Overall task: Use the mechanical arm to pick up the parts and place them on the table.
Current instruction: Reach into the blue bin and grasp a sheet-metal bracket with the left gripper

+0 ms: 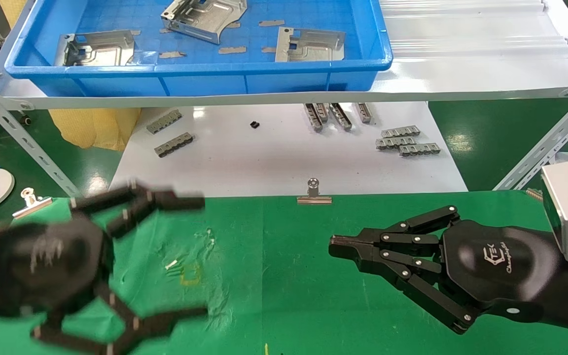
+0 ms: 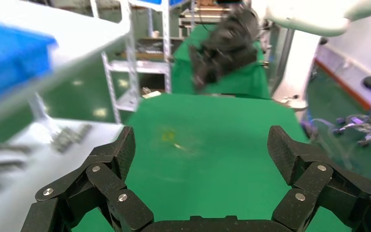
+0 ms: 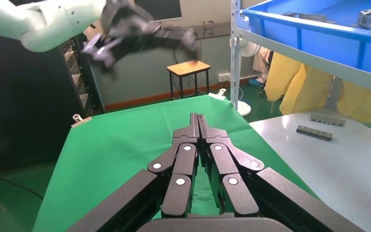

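Three shiny silver parts (image 1: 99,48), (image 1: 205,17), (image 1: 309,45) lie in the blue tray (image 1: 190,66) on the shelf at the back. My left gripper (image 1: 200,256) hovers wide open and empty over the left side of the green table (image 1: 284,276). Its view shows only green cloth between the fingers (image 2: 203,145). My right gripper (image 1: 333,244) is shut and empty over the table's right side, pointing left. In the right wrist view its fingertips (image 3: 197,118) are pressed together above the cloth.
A white board (image 1: 244,162) behind the table carries small grey ridged strips (image 1: 407,140), (image 1: 170,133), (image 1: 336,116). Binder clips (image 1: 314,193), (image 1: 31,202) sit on the table's far edge. Metal shelf legs (image 1: 545,148) slant down at both sides.
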